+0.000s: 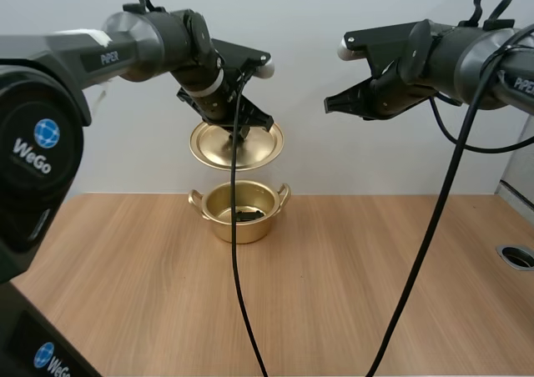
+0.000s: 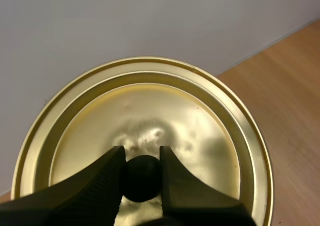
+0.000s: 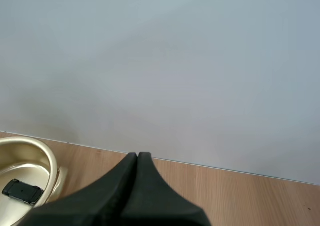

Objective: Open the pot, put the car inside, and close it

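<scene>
The counter (image 1: 334,294) is light wood with a fine lengthwise grain, and a plain pale grey wall (image 1: 334,168) rises straight from its far edge. The gold pot (image 1: 239,218) stands open on the counter close to that wall, upright, with a small handle on each side. The car (image 3: 22,191), small and dark, lies on the bottom inside the pot.

Straight above the pot and clear of its rim, the gold lid (image 1: 250,148) hangs in the air, tilted. The left gripper (image 2: 142,153) is clamped on the lid's round black knob (image 2: 142,181), one ribbed finger (image 2: 100,186) pressed to each side of it.

The right gripper (image 1: 330,104) hovers higher than the pot and off to its right, level with the left arm's wrist and well apart from the lid. Its fingers lie together as one dark wedge, gripping nothing.

Far to the right of the pot, near the counter's edge, a round metal-rimmed hole (image 1: 517,256) is set into the wood.
</scene>
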You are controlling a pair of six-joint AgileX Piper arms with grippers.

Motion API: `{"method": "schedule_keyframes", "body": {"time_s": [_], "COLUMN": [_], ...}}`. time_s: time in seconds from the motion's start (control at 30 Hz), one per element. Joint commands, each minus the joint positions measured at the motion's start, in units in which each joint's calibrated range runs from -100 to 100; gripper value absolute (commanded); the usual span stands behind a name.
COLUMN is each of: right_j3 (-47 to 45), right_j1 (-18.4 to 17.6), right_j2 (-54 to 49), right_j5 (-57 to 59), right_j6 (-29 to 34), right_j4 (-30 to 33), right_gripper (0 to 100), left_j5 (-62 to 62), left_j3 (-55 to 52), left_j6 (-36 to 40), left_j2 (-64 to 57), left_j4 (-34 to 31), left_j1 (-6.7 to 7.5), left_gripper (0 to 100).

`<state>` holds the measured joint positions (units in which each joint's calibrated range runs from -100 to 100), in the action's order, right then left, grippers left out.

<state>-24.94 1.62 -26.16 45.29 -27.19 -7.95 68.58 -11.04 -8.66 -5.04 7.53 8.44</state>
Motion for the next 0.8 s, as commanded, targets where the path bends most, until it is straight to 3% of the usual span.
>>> {"method": "schedule_keyframes", "body": {"time_s": [0.0, 0.5, 0.77], "right_j3": [-0.1, -0.1, -0.1], "right_j1": [0.0, 0.0, 0.0], "right_j2": [-0.1, -0.1, -0.1], "right_j5": [0.3, 0.3, 0.3], "right_j6": [0.0, -0.4, -0.7], "right_j4": [0.0, 0.0, 0.0], "right_gripper": [0, 0, 0], "left_j5": [0.2, -2.5, -9.8], "left_j3": [-0.5, -0.5, -0.5], "left_j6": [0.0, -0.4, -0.4], "left_j2": [2.5, 12.0, 16.3], "left_j4": [0.5, 0.6, 0.2], "left_j1": [0.0, 0.0, -0.15], "left_gripper": [0, 0, 0]}}
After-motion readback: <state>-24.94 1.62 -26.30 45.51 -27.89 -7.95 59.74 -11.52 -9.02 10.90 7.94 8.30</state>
